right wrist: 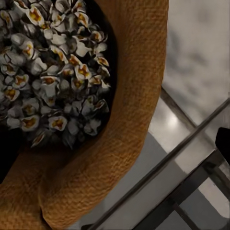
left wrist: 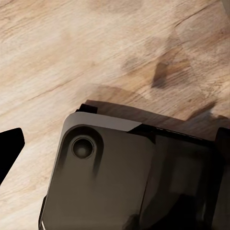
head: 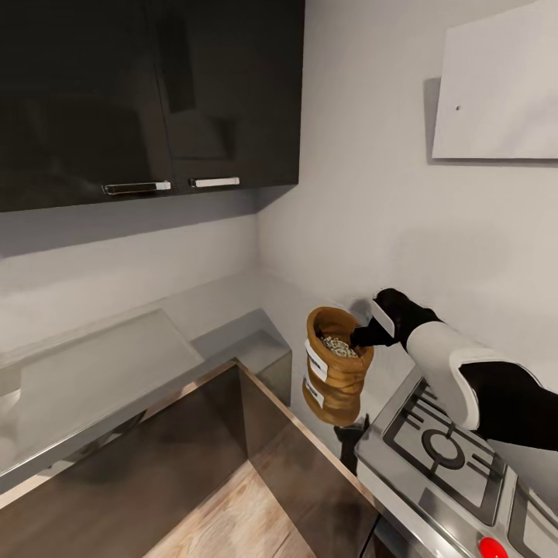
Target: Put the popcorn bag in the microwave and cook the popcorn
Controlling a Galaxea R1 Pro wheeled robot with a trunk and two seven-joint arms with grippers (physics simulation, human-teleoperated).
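Note:
The popcorn bag [head: 335, 370], tan-brown with white striped labels, stands upright on the corner of the countertop [head: 101, 364], beside the gas hob [head: 446, 446]. It is open at the top and full of popped kernels [right wrist: 52, 72]. My right gripper [head: 364, 337] is open wide at the bag's rim [right wrist: 129, 120], reaching in from the right. My left gripper [left wrist: 115, 148] hangs low over the wood floor, its fingers [left wrist: 9, 148] spread wide with nothing between them. The microwave is out of view.
Dark glossy wall cabinets [head: 139, 93] hang above the worktop at the left. A white panel [head: 500, 85] sits on the grey wall at the upper right. A red knob [head: 490, 547] marks the hob's front. Part of my dark base [left wrist: 120, 182] is below the left gripper.

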